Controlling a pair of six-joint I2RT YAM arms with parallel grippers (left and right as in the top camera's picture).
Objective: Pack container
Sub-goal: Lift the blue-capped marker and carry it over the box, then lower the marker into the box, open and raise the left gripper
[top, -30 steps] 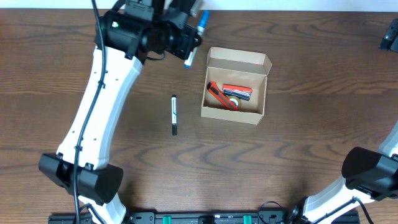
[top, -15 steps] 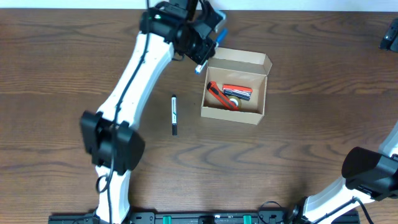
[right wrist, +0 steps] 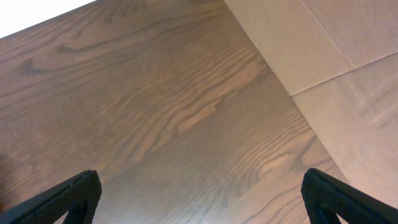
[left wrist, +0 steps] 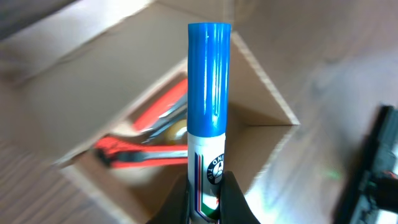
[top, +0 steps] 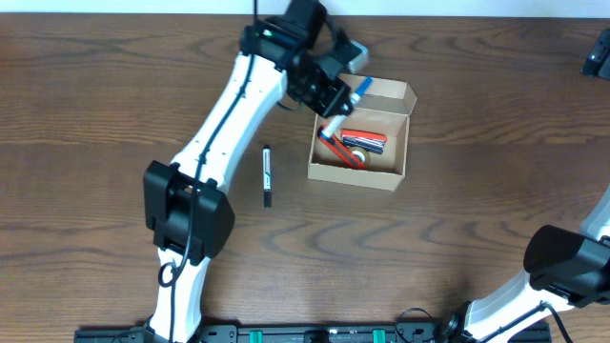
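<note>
We have the left gripper (top: 334, 93) clamped tight on a blue-capped marker (left wrist: 209, 93), poised over the far left part of the container (top: 358, 178). The box stands open on the table (top: 457, 219), right of centre, with its flap up on the far side. Inside we see a red tool (top: 331, 141) and a tape roll (top: 357, 154).

To do this step well, we judge the marker should travel a little further right, clear of the left wall. It should then drop low and turn to lie alongside the contents before the jaws part, so it neither bounces out nor props on the rim.

A black pen (top: 267, 175) waits on the table left of the box. The right gripper (right wrist: 199, 186) is spread wide and empty, well apart at the far right.
</note>
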